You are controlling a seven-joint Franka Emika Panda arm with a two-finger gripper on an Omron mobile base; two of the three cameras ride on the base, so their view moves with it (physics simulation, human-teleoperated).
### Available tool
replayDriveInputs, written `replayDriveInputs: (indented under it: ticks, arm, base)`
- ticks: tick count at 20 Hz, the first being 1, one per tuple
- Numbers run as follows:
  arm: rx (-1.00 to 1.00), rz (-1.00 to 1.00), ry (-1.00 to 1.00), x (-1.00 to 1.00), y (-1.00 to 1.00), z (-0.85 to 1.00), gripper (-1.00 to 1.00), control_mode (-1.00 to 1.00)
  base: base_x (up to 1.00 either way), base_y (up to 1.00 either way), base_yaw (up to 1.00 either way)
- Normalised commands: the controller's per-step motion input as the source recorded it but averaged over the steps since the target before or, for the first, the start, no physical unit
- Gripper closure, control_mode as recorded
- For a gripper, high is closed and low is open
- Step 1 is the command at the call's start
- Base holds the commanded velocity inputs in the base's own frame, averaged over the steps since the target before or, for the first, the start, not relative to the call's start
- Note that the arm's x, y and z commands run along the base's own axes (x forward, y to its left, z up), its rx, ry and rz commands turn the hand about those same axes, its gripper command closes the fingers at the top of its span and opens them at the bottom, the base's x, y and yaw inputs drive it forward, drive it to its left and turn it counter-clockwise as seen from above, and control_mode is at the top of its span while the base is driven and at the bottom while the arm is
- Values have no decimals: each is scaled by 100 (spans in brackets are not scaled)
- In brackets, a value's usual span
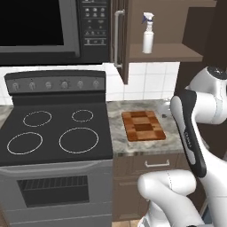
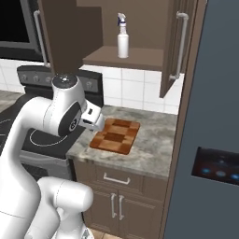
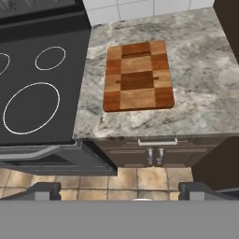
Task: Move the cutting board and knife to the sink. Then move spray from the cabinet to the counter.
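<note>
Dark finger tips (image 3: 46,190) sit far apart at the bottom corners of the hand view, so the gripper (image 3: 119,191) stands wide open with nothing between its jaws. It hangs above the front edge of the counter (image 3: 196,79), looking down at the floor tiles, the drawer fronts and the stone slab. In the right base view the hand (image 2: 92,117) is tucked close to the arm's upper joint, over the left end of the counter and just left of the cutting board (image 2: 115,136).

Straight ahead of the gripper in the hand view lies the cutting board (image 3: 137,76), flat on the counter, its long side running away from the front edge, checkered in light and reddish-brown blocks. A darker short shape lies across the board's middle; whether that is the knife cannot be told. The board rests near the black stovetop (image 3: 42,79), which borders the counter on the left, apart from it by a strip of bare stone.

Higher up, the cabinet (image 1: 170,52) hangs open above the counter, its door (image 1: 119,37) swung out with a long grey bar handle. On its shelf the spray (image 1: 148,33) stands upright, white with a blue-and-white nozzle. Left of the cabinet is the black microwave (image 1: 44,29) over the stove.
</note>
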Motion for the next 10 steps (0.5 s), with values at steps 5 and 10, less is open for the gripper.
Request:
replayDriveInputs:
  ticks: [5, 10]
  arm:
    - [0, 0, 0, 0, 0, 0, -100, 100]
    - [0, 0, 0, 0, 0, 0, -100, 100]
  base:
    - [-5, -26, -5]
    - [0, -10, -17]
